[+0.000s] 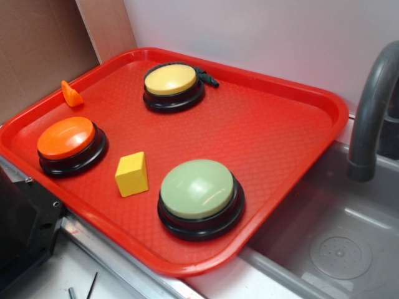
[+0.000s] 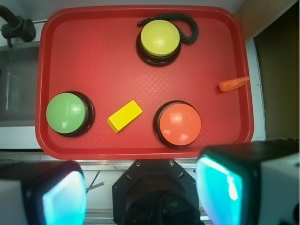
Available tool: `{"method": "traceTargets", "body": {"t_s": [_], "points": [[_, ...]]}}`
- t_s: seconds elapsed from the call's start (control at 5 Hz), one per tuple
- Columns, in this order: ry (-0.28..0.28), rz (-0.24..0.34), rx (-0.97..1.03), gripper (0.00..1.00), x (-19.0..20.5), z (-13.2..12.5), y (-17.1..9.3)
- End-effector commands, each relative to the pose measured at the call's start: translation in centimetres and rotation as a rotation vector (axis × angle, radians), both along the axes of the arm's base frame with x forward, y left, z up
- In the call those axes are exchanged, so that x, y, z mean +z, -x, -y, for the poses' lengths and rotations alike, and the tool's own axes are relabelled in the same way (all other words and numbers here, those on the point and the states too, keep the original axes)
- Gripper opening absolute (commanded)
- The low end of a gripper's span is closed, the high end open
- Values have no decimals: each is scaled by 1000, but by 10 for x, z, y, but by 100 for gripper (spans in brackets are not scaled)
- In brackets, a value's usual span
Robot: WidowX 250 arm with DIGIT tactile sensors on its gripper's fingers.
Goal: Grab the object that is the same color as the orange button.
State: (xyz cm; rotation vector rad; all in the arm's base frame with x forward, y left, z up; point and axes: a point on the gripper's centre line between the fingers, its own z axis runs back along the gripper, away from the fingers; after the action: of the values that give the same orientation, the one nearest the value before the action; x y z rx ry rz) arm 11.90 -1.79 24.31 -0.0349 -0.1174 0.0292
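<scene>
A tiny orange cone-like piece [image 1: 71, 94] lies at the far left edge of the red tray [image 1: 274, 118]; in the wrist view the orange piece [image 2: 233, 83] is at the tray's right side. The orange button [image 1: 67, 141] with its black base sits at the tray's front left, and shows in the wrist view [image 2: 179, 124] too. My gripper [image 2: 143, 197] hangs high above the tray's near edge, over the robot base. Its two fingers [image 2: 220, 187] are wide apart with nothing between them. The gripper is out of the exterior view.
A yellow cube [image 1: 132, 174], a pale-green button [image 1: 199, 194] and a yellow button [image 1: 172, 84] with a dark cord [image 1: 208, 77] are also on the tray. A grey sink [image 1: 336, 243] and faucet [image 1: 374, 106] are at the right. The black robot base [image 1: 22, 224] stands at the front left.
</scene>
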Motion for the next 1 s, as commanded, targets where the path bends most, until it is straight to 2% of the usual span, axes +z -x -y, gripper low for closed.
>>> {"method": "traceTargets", "body": {"t_s": [0.0,0.2,0.4,0.6,0.8], "points": [[0,0,0,100,0,0,0],[-37,-109,239,100,-50,-50,-30],[-60,-151,489,100,-85,-97,-65],[-2,-96,737,100,-107,-109,-88],[57,55,983,100,-136,-131,-84]]}}
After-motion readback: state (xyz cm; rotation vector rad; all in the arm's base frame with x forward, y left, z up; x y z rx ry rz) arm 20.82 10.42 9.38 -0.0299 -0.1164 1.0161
